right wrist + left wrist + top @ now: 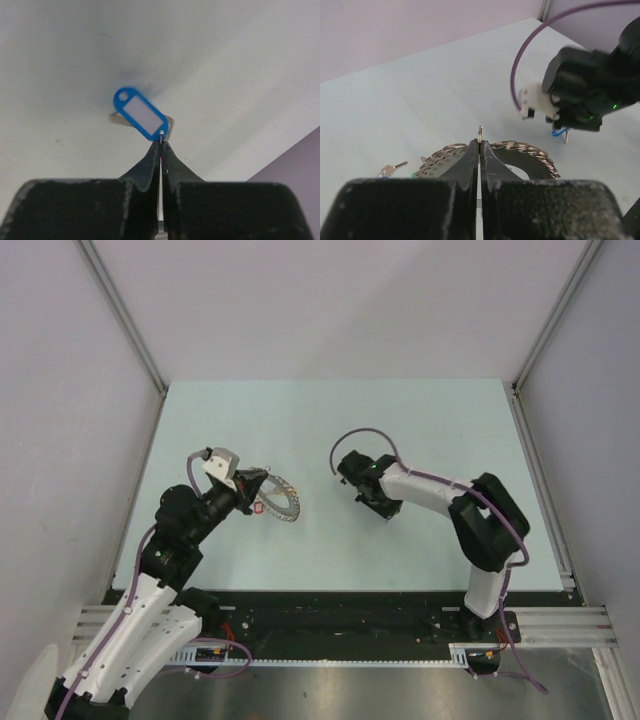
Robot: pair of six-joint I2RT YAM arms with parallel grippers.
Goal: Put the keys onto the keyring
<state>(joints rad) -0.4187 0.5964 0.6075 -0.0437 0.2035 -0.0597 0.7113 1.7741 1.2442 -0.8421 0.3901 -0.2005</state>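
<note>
My left gripper (248, 488) (480, 142) is shut on a small wire loop at the rim of the keyring (284, 502) (516, 155). The keyring is a dark donut edged with coiled rings, held well above the table. A red tag (260, 507) shows against it. My right gripper (385, 512) (161, 144) is shut on the little ring of a blue-tagged key (142, 114), whose metal blade is mostly hidden behind the tag. This key (561, 132) hangs to the right of the keyring, apart from it. Another silver key (395, 167) lies on the table to the left.
The pale table (420, 430) is bounded by a metal rail (545, 490) on the right and grey walls behind. The right arm's wrist and purple cable (520, 75) loom close beyond the keyring. A green tag end (414, 175) peeks out beside the left finger.
</note>
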